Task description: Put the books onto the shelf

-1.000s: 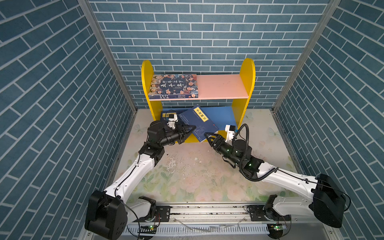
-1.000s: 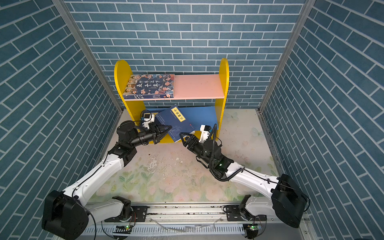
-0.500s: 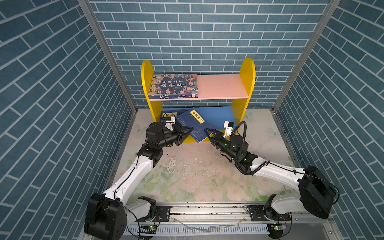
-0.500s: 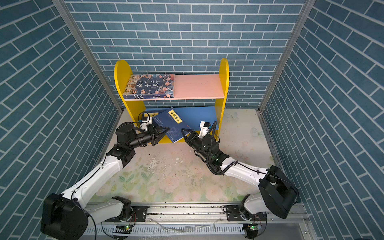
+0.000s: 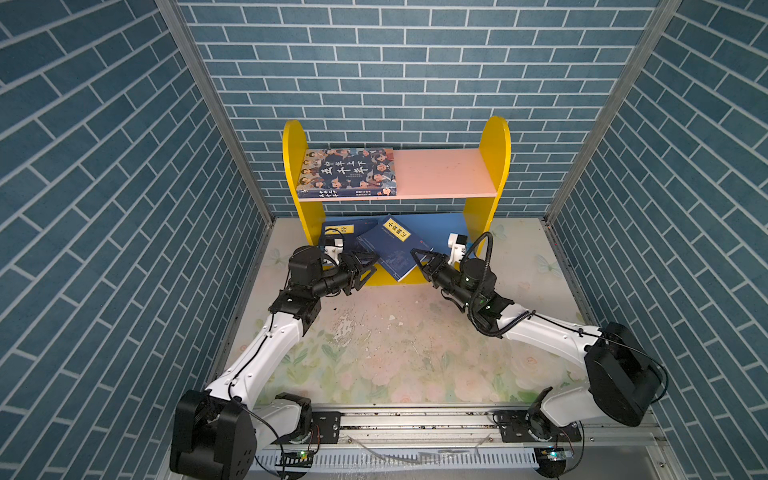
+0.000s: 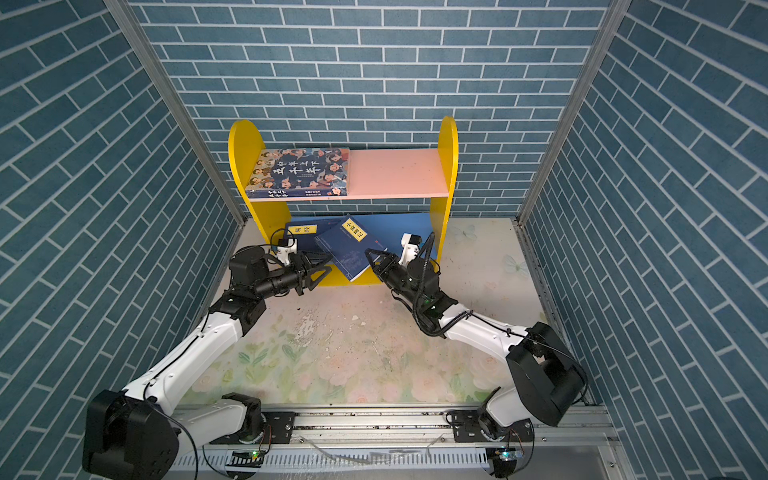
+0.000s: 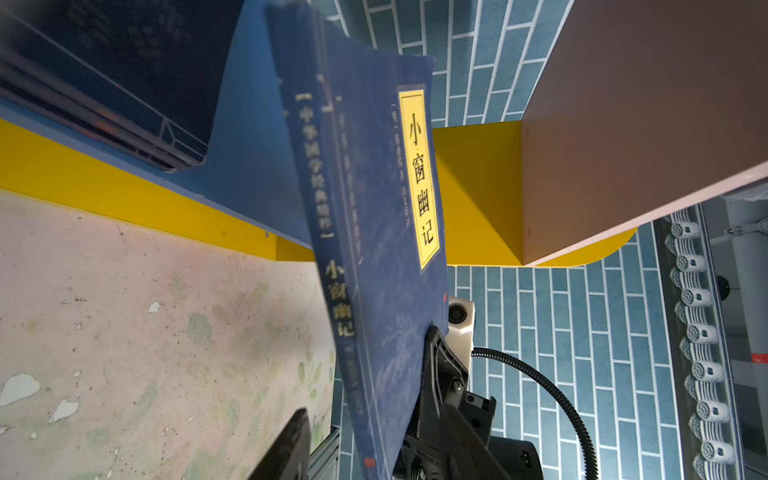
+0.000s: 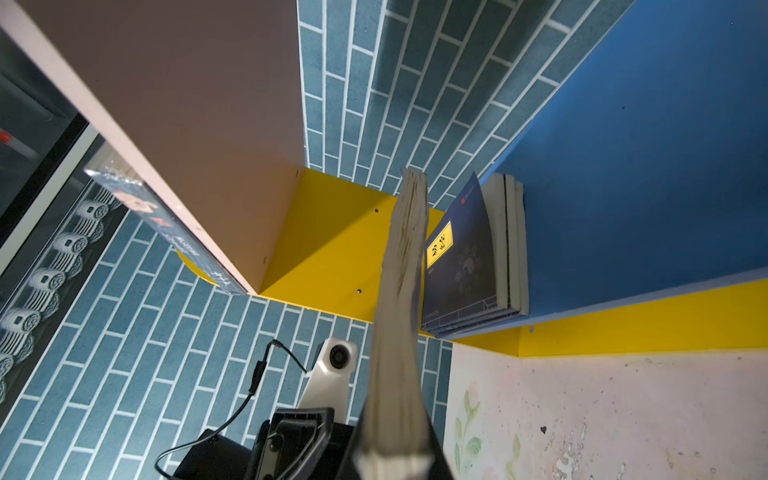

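1. The tilted book [image 5: 392, 249], thin and navy with a yellow title label, is hanging at a slant over the front of the blue board [image 5: 432, 226], the lower board of the shelf [image 5: 494, 158]; its label end is pointing back under the pink board [image 5: 444, 174] and its lowest corner is reaching past the yellow front edge
2. The right jaws are clamping together on this book's lower right edge; in the right wrist view its page edges [image 8: 401, 311] are running straight out from between them
3. The left jaws are standing apart just beside the book's lower left corner and are gripping nothing; in the left wrist view one finger [image 7: 291, 440] is showing clear of the spine [image 7: 328, 232]
4. A stack of thin books [image 5: 338, 230] is lying flat on the left end of the blue board, against the yellow side panel; in the right wrist view its top cover [image 8: 457, 257] is curling upward
5. The thick book [image 5: 347, 172] with cartoon faces is lying flat on the left half of the pink board, spine facing the front
6. The shelf is standing at the back of the flowered surface [image 5: 395, 353], against the brick wall [image 5: 395, 75]
7. The left arm [image 5: 266, 345] and right arm [image 5: 540, 332] are reaching in from the front rail, meeting at the tilted book
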### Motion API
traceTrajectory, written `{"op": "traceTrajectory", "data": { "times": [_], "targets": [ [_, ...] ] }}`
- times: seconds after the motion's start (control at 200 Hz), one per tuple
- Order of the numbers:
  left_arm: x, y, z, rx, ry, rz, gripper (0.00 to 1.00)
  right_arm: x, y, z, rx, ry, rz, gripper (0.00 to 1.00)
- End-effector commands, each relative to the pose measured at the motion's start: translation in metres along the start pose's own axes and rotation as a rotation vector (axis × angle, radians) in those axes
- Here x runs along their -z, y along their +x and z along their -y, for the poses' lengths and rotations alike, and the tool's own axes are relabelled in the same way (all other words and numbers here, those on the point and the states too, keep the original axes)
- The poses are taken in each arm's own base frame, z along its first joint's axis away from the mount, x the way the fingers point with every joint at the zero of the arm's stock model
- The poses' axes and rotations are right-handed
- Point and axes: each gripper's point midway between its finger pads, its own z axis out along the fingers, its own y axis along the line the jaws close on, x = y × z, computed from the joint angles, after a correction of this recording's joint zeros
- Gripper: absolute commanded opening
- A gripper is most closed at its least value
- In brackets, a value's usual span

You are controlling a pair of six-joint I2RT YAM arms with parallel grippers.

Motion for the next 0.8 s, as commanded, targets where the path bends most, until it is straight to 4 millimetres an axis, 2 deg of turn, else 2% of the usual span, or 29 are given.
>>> {"op": "traceTrajectory", "data": {
  "times": [0.0,0.435,0.795],
  "targets": [
    [0.007,-0.001,0.001,-0.015,-0.008,0.004,0.60,-0.008,-0.008,-0.027,-0.002,-0.098,-0.031,0.02],
    [0.018,-0.018,-0.003,-0.006,-0.030,0.048,0.63,-0.052,-0.014,-0.020,-0.006,-0.156,-0.184,0.01],
    [0.023,-0.026,-0.003,-0.003,-0.031,0.070,0.63,-0.093,-0.013,0.010,-0.021,-0.136,-0.327,0.02]
  ]
}}
